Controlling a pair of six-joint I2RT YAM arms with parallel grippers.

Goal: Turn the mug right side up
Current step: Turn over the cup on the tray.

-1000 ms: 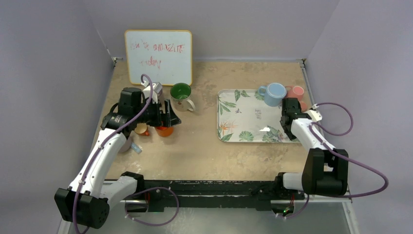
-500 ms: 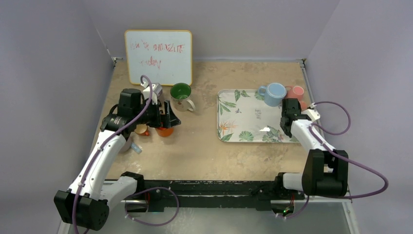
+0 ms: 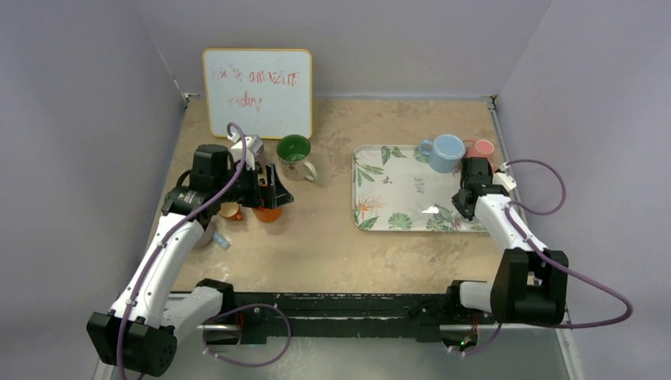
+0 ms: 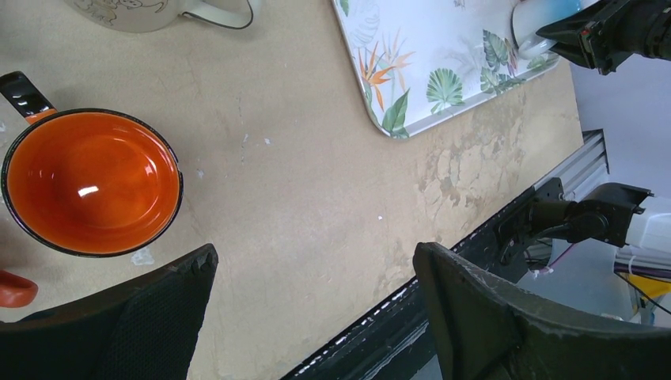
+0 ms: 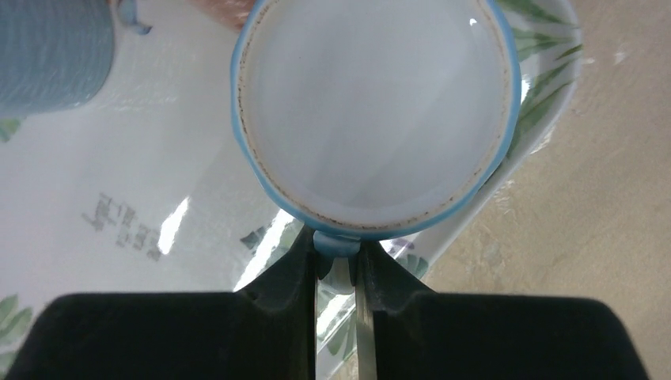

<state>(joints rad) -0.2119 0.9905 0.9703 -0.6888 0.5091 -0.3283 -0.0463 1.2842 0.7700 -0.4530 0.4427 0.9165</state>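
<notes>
The mug (image 5: 372, 111), white underneath with a light blue rim, fills the right wrist view with its base turned towards that camera, over the right end of the leaf-print tray (image 5: 119, 158). My right gripper (image 5: 336, 245) is shut on its small blue handle (image 5: 336, 241). From above, the right gripper (image 3: 464, 194) sits over the tray's (image 3: 396, 170) right edge and hides most of the mug. In the left wrist view the mug (image 4: 532, 28) shows as a pale shape at the right gripper's tip. My left gripper (image 4: 315, 257) hangs open over bare table beside an orange mug (image 4: 91, 182).
A ribbed blue mug (image 3: 445, 152) and a pink mug (image 3: 479, 149) stand at the tray's far right corner. A green-lined mug (image 3: 294, 152) and the orange mug (image 3: 267, 212) sit by the left gripper (image 3: 277, 190). A whiteboard (image 3: 257, 91) leans at the back left.
My right gripper has shut on the mug's handle and its wrist has turned slightly. The left arm has not moved.
</notes>
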